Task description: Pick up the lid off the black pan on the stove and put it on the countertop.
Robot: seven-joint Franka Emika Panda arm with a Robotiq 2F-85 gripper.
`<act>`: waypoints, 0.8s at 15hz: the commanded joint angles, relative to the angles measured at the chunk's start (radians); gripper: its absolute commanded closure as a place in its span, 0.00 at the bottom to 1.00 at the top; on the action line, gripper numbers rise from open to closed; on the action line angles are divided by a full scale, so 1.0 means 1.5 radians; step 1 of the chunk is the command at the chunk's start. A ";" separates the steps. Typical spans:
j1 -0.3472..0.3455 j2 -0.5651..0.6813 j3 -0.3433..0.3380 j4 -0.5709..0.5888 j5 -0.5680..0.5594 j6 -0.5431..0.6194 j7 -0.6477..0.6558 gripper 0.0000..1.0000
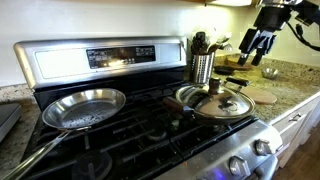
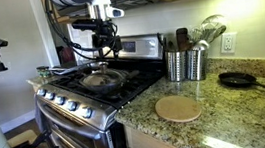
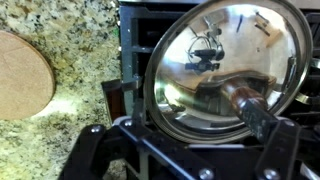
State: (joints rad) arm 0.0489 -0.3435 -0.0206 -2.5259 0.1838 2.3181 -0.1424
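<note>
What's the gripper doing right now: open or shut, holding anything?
Gripper: open, holding nothing; it hangs above the lid.

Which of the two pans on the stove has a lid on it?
The black pan with the reddish-brown handle: the shiny lid covers it. The silver frying pan beside it lies uncovered.

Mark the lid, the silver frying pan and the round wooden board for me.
lid [image 1: 230, 105]: in an exterior view, on its shiny dome, off centre.
silver frying pan [image 1: 85, 108]: in an exterior view, middle of its bowl.
round wooden board [image 2: 179, 108]: in an exterior view, centre of its top face.
</note>
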 commanded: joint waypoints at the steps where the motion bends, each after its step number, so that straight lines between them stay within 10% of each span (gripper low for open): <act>1: 0.022 0.043 0.008 0.034 0.033 0.015 0.008 0.00; 12: 0.043 0.149 0.058 0.081 0.069 0.051 0.009 0.00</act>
State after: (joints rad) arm 0.0981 -0.1459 0.0616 -2.4282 0.2557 2.3843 -0.1322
